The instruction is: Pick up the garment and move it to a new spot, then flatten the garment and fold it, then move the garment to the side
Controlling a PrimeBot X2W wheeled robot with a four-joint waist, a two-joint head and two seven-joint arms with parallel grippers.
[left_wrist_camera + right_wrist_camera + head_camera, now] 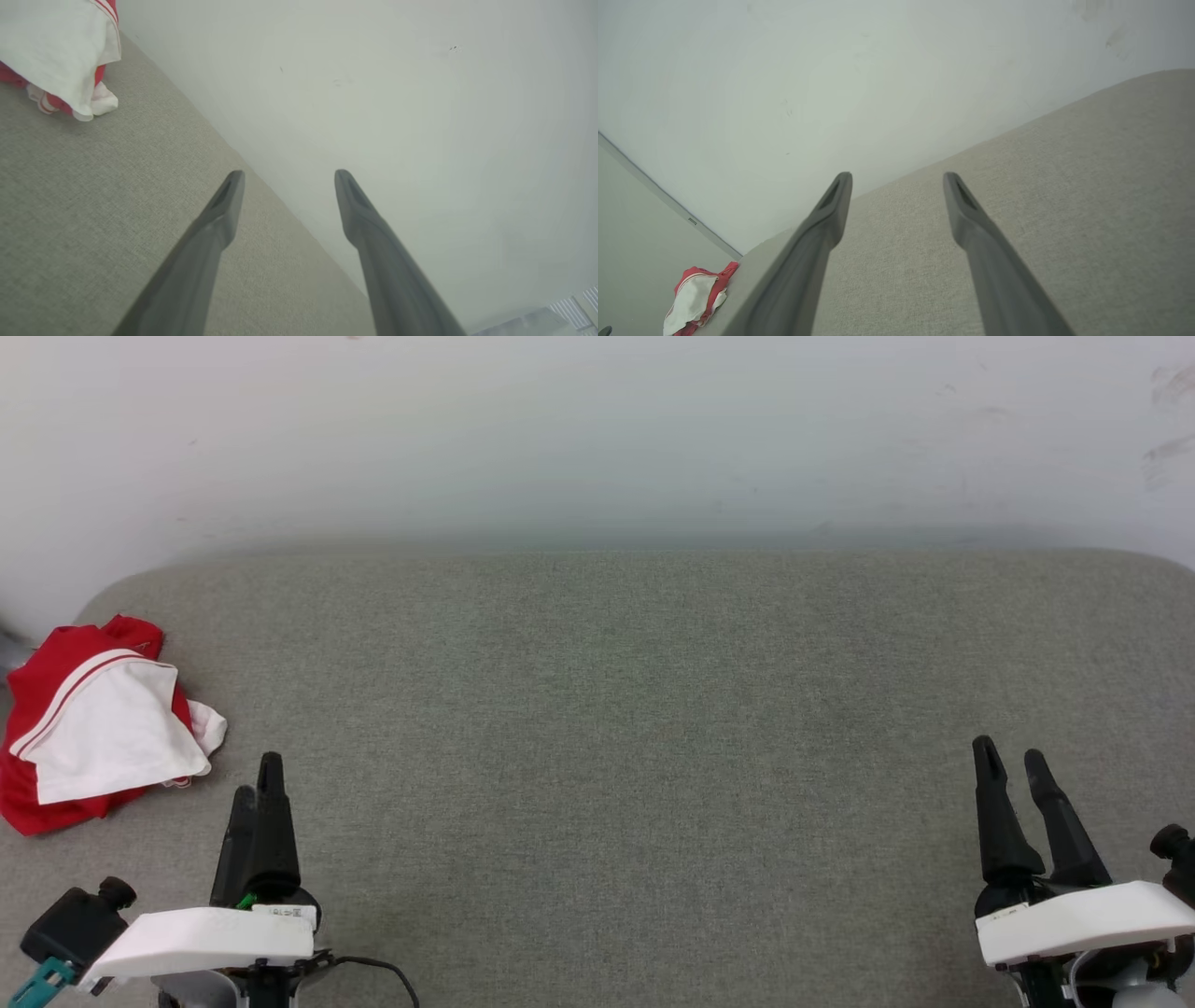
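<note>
Red soft fabric with a broad white panel and red-and-white striped trim, the garment [93, 728] lies crumpled in a heap at 9 o'clock in the head view. It sits by the rounded left corner of the grey woven-cloth bench [597, 728]. Whether any of it droops over the bench's edge I cannot tell.

At 7 o'clock in that view, the left claw [259, 777] points its two long dark fingers toward 12 o'clock, where the pale, faintly scuffed wall [597, 429] rises behind the bench. From this claw the garment lies at about 10 o'clock, near but not touching, with a strip of bare grey cloth between the fingertips and the nearest white fold. In the left wrist view the left claw [288, 174] is released, its fingers spread wide with nothing between them. The garment [51, 46] sits up at 10 o'clock in that view, apart from both fingers.

At 4 o'clock in the head view, the right claw [1010, 751] is likewise released and empty. The garment lies at 9 o'clock from it, well apart, with most of the bench between them. In the right wrist view the right claw [897, 176] holds its fingers parted over bare cloth, and the garment [693, 298] shows small at 8 o'clock, at the bench's corner.
</note>
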